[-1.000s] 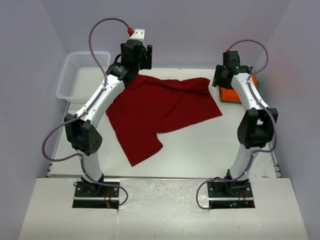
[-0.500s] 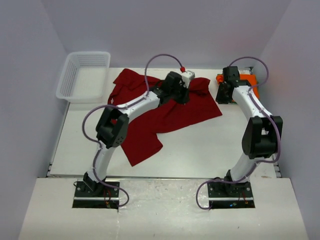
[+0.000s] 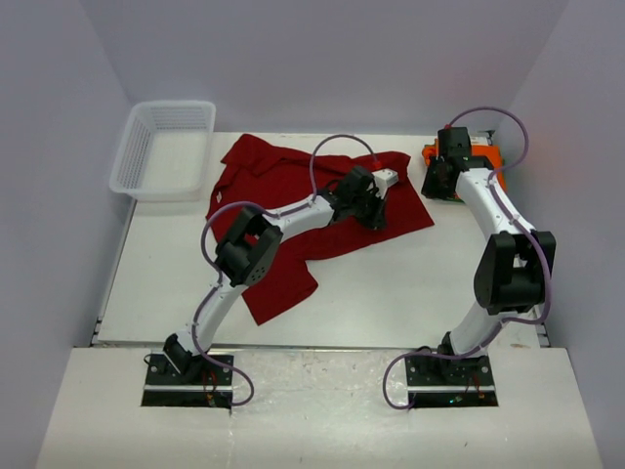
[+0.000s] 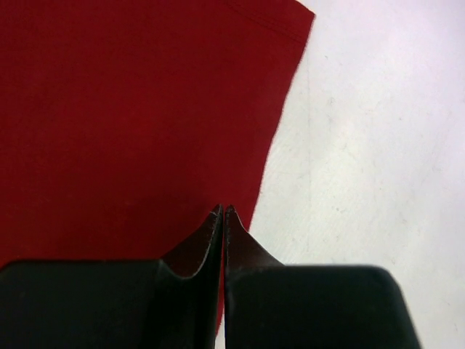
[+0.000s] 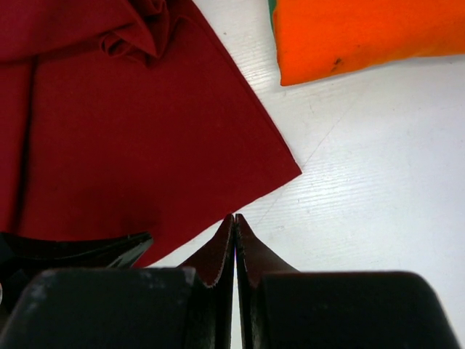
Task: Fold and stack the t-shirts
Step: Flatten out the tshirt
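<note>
Left tool (image 4: pixel 221 212) closed, nothing visibly pinched, at hem of dark red shirt (image 4: pixel 109 109); cloth spreads toward ten o'clock. Right tool (image 5: pixel 234 218) closed too, hem corner at two o'clock.

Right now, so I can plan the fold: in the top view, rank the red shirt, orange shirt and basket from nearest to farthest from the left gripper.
1. Red shirt: in the middle, lying right beneath the left gripper.
2. Orange shirt: off to the back right.
3. Basket: at the back left corner, clearly farthest.
</note>
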Robot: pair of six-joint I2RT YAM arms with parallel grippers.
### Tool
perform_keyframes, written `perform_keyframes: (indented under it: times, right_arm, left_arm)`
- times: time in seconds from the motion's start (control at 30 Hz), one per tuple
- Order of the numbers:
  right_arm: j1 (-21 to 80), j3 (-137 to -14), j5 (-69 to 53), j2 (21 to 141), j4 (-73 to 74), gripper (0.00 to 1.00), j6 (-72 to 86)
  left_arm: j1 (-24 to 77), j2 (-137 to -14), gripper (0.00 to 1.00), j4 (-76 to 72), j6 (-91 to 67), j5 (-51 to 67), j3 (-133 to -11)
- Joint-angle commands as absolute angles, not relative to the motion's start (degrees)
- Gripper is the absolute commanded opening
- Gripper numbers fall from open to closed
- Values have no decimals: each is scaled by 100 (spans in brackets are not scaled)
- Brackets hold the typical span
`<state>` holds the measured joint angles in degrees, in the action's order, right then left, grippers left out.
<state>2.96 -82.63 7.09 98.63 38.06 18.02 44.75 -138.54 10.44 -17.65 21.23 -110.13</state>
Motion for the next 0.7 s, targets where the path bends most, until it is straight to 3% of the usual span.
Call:
perform_keyframes:
  times: [0.0, 0.5, 0.63, 0.67]
  right_arm:
    - [299, -8340, 501, 9896, 3744, 0, 1837]
    - [720, -7674, 396, 9694, 3682, 0, 2329]
    - [1281, -7138, 517, 9475, 3534, 11, 2478]
    - [1353, -6911, 623, 9344, 3481, 17, 2548]
  left_arm:
    - [4447, -13641, 0, 940, -1881, 1680, -10864]
    - [4439, -12166, 0, 1002, -2733, 449, -8071]
    - [4438, -11690, 0, 949, -2699, 264, -7542]
    - [4438, -11611, 0, 949, -2690, 220, -7463]
